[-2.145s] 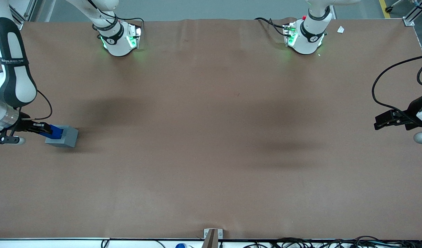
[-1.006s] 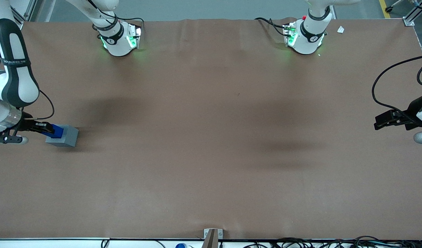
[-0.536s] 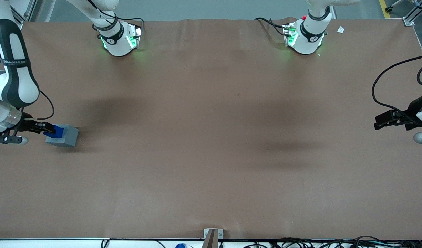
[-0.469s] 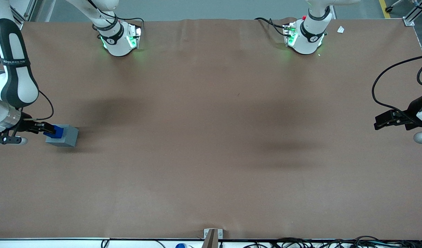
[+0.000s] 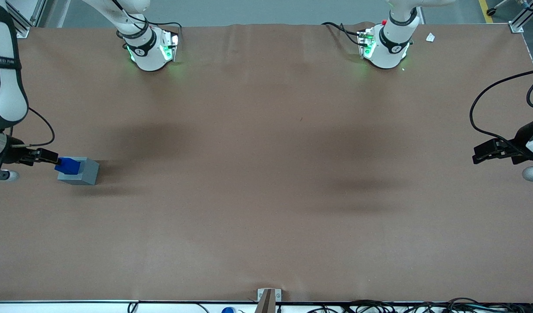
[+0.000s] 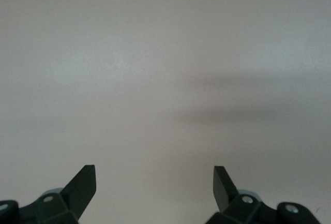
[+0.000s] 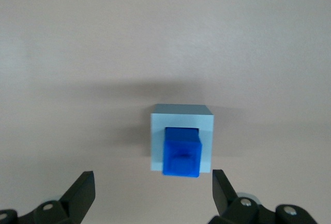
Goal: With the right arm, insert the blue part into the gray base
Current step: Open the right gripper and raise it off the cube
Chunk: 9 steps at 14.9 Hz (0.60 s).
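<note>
The gray base (image 5: pixel 78 171) stands on the brown table (image 5: pixel 266 195) at the working arm's end, close to that end's edge, with wide bare surface stretching from it toward the parked arm's end and also toward the front camera. The blue part (image 5: pixel 67 165) sits in the recess on top of the gray base, its upper portion standing proud of the base's top face. In the right wrist view the blue part (image 7: pixel 181 151) is seen from above as a near-square block framed by the pale rim of the gray base (image 7: pixel 182 137); it stands upright with its long axis vertical, and its sides run parallel to the base's sides. The right arm (image 5: pixel 3 82) comes down along the table's end, its black-panelled forearm roughly upright and its silvery wrist bent so that the gripper (image 5: pixel 42 155) points down toward the base, well above the blue part. From the wrist camera the gripper (image 7: pixel 152 185) has its jaws spread wide, holding nothing, with the two black fingertips (image 7: pixel 83 188) set well apart and clear of both blocks.
</note>
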Motion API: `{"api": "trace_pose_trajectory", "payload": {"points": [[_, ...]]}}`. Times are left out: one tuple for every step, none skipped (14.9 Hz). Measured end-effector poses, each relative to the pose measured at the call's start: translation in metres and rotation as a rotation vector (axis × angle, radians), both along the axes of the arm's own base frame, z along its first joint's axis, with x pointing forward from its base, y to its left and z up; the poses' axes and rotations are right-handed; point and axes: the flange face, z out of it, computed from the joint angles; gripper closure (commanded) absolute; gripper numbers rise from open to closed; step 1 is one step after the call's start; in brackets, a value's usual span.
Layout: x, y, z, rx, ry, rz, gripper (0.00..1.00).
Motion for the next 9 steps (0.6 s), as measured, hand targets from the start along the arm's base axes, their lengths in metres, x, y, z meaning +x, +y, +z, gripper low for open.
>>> {"api": "trace_pose_trajectory", "payload": {"points": [[-0.001,0.010,0.014,-0.001,-0.009,0.010,0.00],[-0.002,0.021,0.028,-0.002,-0.016,0.007,0.00],[-0.004,0.033,0.041,-0.002,-0.019,-0.007,0.00],[-0.006,0.047,0.054,-0.002,-0.022,-0.022,0.00],[-0.008,0.061,0.066,-0.003,-0.029,-0.035,0.00],[-0.010,0.075,0.077,-0.004,-0.037,-0.041,0.00],[-0.012,0.087,0.087,-0.003,-0.041,-0.043,0.00],[-0.016,0.098,0.096,-0.003,-0.044,-0.053,0.00],[-0.019,0.107,0.105,-0.002,-0.045,-0.067,0.00]]}}
